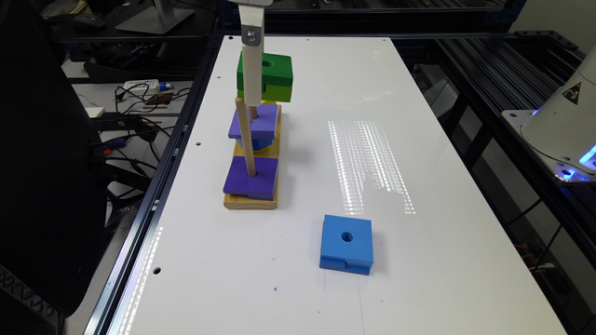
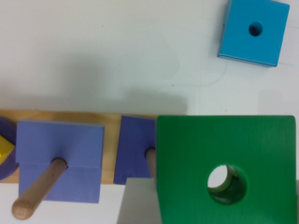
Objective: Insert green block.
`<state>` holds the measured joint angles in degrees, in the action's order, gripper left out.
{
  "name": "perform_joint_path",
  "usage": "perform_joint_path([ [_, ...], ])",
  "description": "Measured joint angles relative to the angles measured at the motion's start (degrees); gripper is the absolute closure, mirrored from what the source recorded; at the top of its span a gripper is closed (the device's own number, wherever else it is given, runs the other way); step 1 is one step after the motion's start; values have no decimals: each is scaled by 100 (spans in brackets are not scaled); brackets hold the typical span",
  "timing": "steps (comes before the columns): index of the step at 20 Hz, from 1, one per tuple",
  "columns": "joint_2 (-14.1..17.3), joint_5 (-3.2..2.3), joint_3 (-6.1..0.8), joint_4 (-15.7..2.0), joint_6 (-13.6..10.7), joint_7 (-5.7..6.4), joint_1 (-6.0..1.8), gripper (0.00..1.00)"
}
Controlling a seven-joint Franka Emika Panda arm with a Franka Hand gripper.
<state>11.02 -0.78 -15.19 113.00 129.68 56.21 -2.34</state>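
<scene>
Above wooden pegs (image 1: 245,139), claw (image 1: 253,79) pinching green block (image 1: 272,77); open table (image 1: 419,163) beside.

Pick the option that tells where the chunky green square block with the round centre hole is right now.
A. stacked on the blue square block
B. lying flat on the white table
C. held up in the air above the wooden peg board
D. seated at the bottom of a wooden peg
C: the green block hangs at the gripper, above the purple blocks on the wooden peg board, and the blue square block lies apart on the table.
</scene>
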Motion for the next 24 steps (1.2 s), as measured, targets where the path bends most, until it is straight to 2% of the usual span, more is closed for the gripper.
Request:
perform_joint_path([
  [9,0,0,2,0,0,-22,-50,100],
  [17,0,0,7,-1,6,-103,-143,100],
  [24,0,0,7,-3,18,-113,-157,100],
])
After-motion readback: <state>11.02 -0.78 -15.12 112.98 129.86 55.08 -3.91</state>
